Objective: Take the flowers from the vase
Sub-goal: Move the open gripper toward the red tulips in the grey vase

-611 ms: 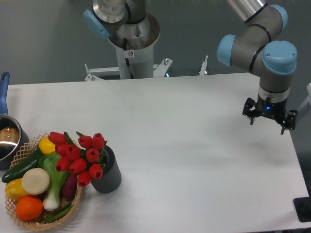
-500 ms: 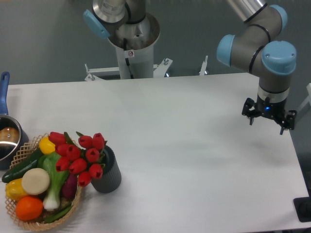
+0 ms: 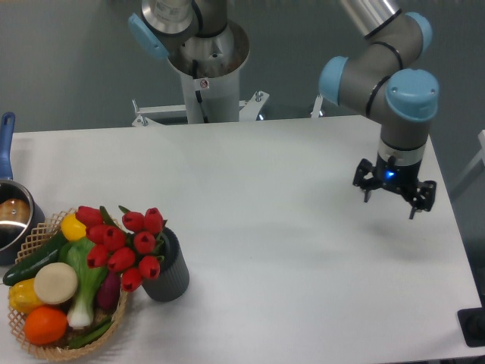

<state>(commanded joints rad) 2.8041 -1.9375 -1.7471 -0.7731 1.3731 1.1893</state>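
The hand (image 3: 392,192) hangs above the right side of the white surface (image 3: 288,227), pointing down, its dark fingers spread apart and holding nothing — a small blue light glows on the wrist just above it. The grey arm (image 3: 379,68) with its blue joint caps reaches down to it from the upper right.

The flowers (image 3: 123,241) are far off on the opposite side, near the front left corner of the surface, so about half the width of the surface lies between them and the hand. The red tulip heads are bunched together and lean out to the left from the mouth of the vase (image 3: 166,268), a dark grey ribbed cylinder that tilts slightly and stands on the surface. The blooms spill over the rim of a woven basket (image 3: 34,235) just beside the vase; the two appear to touch.

The basket holds mixed vegetables (image 3: 57,284) — yellow, green, white and orange pieces. Behind it at the left edge sits a steel pot (image 3: 11,220) with a blue handle, partly cut off by the frame.
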